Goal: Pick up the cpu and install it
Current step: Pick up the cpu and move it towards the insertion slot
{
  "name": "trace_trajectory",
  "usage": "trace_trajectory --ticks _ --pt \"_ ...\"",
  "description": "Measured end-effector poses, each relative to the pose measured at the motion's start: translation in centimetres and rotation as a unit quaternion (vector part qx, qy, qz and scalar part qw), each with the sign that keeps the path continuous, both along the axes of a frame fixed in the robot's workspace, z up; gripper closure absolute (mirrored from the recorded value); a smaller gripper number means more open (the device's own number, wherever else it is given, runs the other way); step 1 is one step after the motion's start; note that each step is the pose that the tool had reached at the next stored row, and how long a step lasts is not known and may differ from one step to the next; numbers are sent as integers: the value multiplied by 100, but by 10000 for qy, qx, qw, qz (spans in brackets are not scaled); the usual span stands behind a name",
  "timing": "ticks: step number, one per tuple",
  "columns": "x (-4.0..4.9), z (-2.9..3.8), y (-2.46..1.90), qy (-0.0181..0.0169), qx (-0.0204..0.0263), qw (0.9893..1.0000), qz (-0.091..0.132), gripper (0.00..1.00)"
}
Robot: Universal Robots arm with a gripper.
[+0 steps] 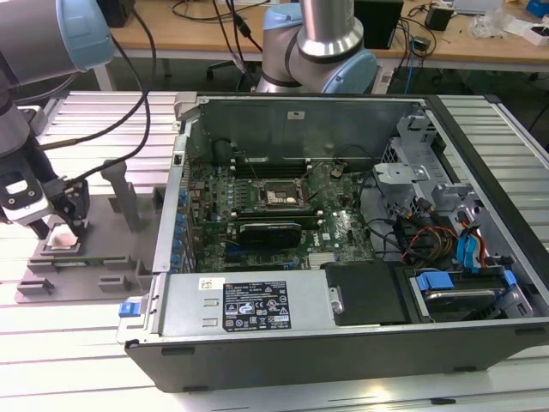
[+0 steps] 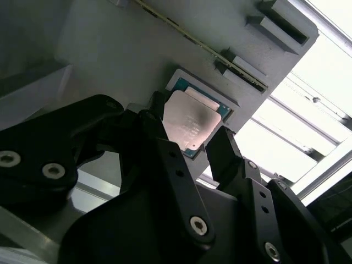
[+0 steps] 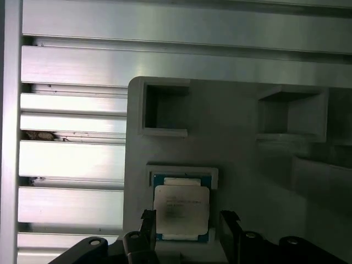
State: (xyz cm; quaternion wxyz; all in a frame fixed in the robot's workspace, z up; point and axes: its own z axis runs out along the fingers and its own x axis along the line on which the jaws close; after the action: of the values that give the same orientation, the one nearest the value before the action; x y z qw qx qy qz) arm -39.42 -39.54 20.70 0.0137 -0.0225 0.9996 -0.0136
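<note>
Cpu [image 3: 181,206] lies flat, silver top up, in the grey tray [image 3: 247,165], gripper [image 3: 187,219] open astride it.

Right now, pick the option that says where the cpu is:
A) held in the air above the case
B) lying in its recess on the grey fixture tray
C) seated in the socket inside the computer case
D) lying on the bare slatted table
B: in the first wrist view the cpu lies flat in its recess on the grey fixture tray, with the tool straddling it, one finger on each side.
</note>
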Motion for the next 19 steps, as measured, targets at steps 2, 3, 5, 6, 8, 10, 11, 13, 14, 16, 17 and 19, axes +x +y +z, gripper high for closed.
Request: trace_trajectory --ticks 2,3,5,6,8,10,11,13,14,16,17,19 --pt "0 -28 1 0 0 10000 0 43" --pt "0 -47 14 0 -1 10000 -1 43" --pt "0 -60 42 0 0 10000 0 43" --pt "0 -65 49 0 0 10000 0 43" --pt "0 -67 49 1 -1 10000 0 43" --pt "0 -70 50 0 0 10000 0 41" --pt "0 -70 50 1 -1 10000 0 36" --pt "0 -72 50 0 0 10000 0 36" --pt "-1 -73 50 0 0 10000 0 29" --pt "-14 -86 52 0 0 10000 0 29" --pt "-21 -97 51 -1 0 10000 1 29" --pt "-29 -123 50 0 0 10000 2 29"
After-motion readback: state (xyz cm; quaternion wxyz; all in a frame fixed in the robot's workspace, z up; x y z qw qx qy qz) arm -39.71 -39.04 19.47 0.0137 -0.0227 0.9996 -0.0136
